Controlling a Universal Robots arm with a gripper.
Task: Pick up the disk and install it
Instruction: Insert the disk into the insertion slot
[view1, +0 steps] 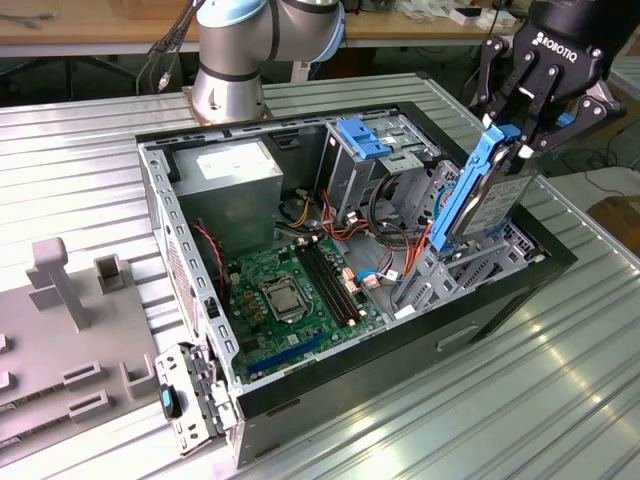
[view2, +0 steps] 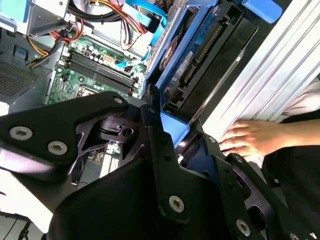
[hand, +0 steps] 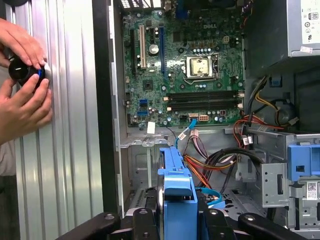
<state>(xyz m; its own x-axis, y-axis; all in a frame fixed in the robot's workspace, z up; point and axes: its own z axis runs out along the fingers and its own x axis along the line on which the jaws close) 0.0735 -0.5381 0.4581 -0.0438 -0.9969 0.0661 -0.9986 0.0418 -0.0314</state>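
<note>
One hand (view1: 522, 140) pinching the disk (view1: 488, 205), tilted on edge, over open computer case (view1: 420, 352)

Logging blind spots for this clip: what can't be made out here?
- Exterior view: lower end of the disk, masked by the grey drive bay; seating unclear.
- First wrist view: the claw, cut off by the picture's edge.
- First wrist view: the small dark object, mostly wrapped by a person's hands.

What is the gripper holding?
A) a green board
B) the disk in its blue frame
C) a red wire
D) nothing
B: in the exterior view the gripper clamps the top of the disk, which hangs tilted over the open case.
</note>
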